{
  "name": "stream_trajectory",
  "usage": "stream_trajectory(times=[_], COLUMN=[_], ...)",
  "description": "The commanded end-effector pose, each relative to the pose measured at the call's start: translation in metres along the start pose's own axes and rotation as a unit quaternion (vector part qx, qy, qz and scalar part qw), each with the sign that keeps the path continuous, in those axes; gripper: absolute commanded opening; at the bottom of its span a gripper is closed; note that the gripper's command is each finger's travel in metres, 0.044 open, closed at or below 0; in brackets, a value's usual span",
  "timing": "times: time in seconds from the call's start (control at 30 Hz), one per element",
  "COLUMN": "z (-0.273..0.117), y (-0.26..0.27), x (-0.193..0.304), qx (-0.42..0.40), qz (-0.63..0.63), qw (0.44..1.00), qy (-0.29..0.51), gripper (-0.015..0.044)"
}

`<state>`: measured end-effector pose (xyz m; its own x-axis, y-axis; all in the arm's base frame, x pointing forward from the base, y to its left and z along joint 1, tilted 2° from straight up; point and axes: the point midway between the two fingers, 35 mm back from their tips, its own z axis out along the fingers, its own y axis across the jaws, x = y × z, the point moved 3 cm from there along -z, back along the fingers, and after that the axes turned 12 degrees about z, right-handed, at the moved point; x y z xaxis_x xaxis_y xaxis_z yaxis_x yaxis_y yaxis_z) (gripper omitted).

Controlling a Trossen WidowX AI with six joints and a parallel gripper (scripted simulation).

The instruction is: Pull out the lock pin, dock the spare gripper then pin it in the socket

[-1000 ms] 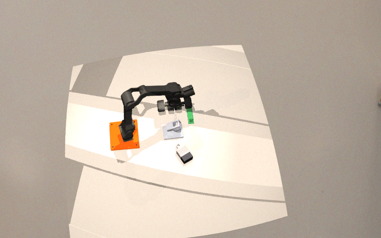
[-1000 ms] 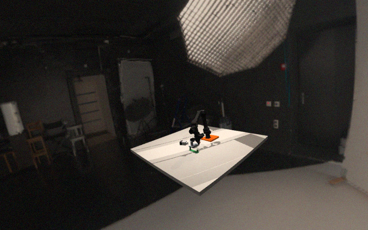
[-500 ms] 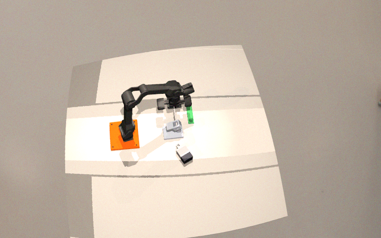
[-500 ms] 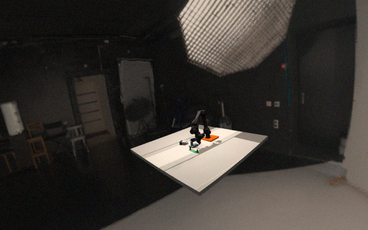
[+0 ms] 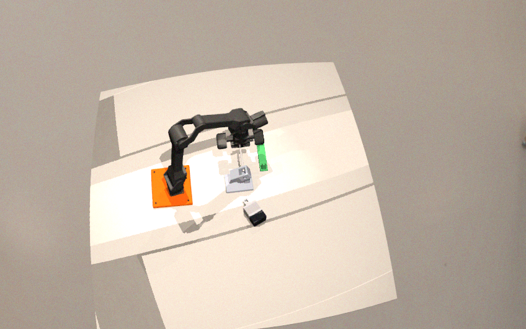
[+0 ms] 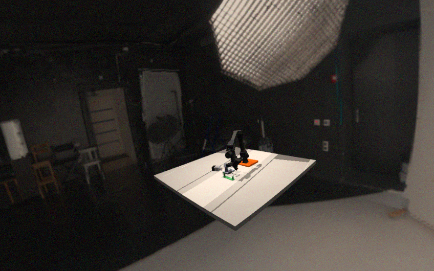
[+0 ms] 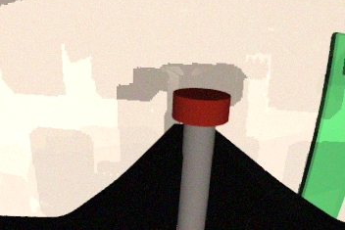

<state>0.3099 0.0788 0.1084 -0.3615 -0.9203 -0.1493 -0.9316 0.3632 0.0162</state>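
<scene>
so there's this pale table (image 5: 297,261) (image 6: 245,202) (image 7: 274,11) with a slim green bracket (image 5: 262,156) (image 6: 228,177) (image 7: 325,153) on it. big gridded light (image 6: 279,40) looming above the table, lol. way off left of the table in the exterior view: a wooden chair (image 6: 45,168), a white chair (image 6: 90,163) and a striped door (image 6: 107,117), all kinda blurry.

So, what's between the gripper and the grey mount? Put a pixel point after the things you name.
In the top view, the pale shaft of the lock pin (image 5: 240,156) (image 7: 196,177) runs from the gripper (image 5: 240,145) (image 6: 235,167) (image 7: 191,136) toward the mount (image 5: 237,187) (image 6: 228,171).
</scene>
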Motion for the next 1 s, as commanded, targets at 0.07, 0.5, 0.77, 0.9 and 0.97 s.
stream_trajectory(times=[0.07, 0.5, 0.77, 0.9, 0.97], z=[-0.001, -0.001, -0.002, -0.002, -0.002], y=[-0.001, 0.001, 0.003, 0.003, 0.004], x=[-0.005, -0.017, -0.024, -0.027, -0.029], qx=[0.001, -0.003, -0.005, -0.007, -0.007], qz=[0.003, 0.003, 0.004, 0.004, 0.004], qw=[1.000, 1.000, 1.000, 1.000, 1.000], qy=[0.001, 0.003, 0.004, 0.005, 0.005], gripper=[0.0000, 0.0000, 0.0000, 0.0000, 0.0000])
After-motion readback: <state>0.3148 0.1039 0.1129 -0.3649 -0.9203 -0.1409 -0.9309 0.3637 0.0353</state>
